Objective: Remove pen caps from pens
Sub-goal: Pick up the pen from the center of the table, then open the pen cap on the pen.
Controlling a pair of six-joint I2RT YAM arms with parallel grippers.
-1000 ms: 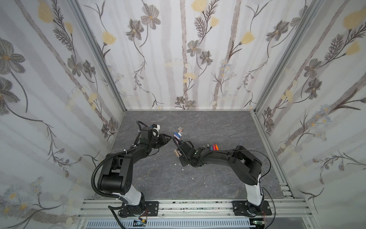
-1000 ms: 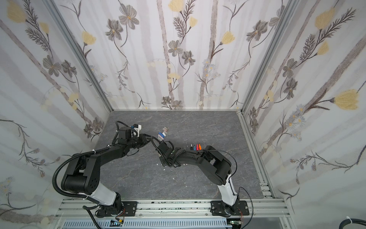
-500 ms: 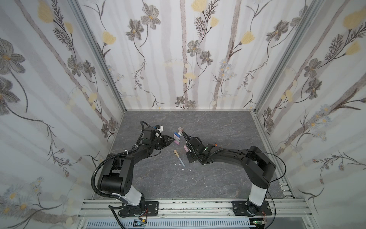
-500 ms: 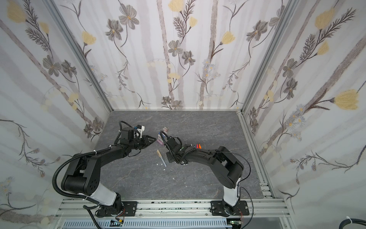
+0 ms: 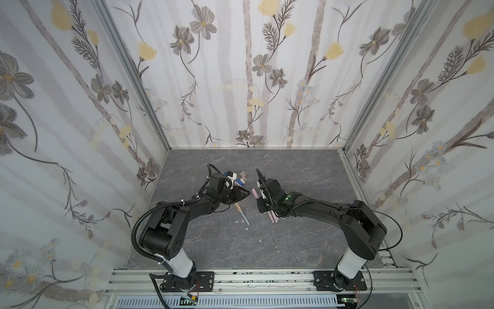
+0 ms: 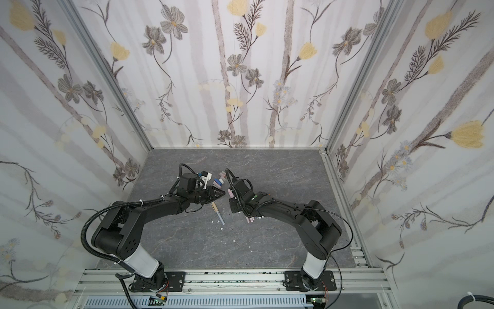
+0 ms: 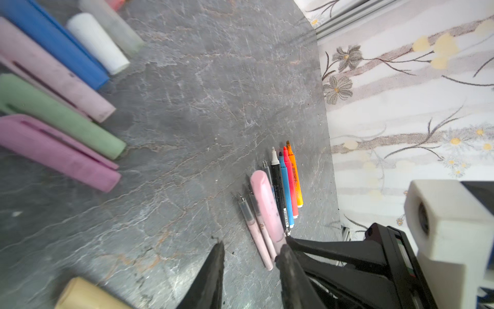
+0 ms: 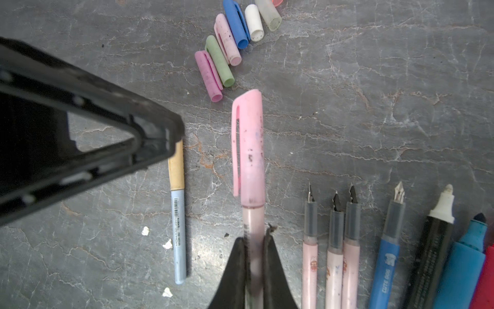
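**Cap-pulling step, pink pen.** The right gripper (image 8: 255, 235) is clamped tight on the barrel of the pink pen (image 8: 252, 216). Its pink cap (image 5: 255, 193), not yet pulled, sits just right of frame centre in a top view. The left gripper (image 7: 251, 247) has its jaws partly apart and holds nothing. Its tips are just beside the cap, which lies outside the gap between them.

To do the step well, the left jaws should probably shift until the cap lies between them. They should then close on its mid-length, clear of the clip, and pull straight along the pen's axis. A slanted pull risks twisting the barrel in the right grip.

Loose caps (image 5: 242, 178) lie on the table (image 5: 294, 240) just above centre. A yellow-capped pen (image 5: 242, 214) lies below centre. Uncapped pens (image 8: 387, 256) lie in a row beside the held one.
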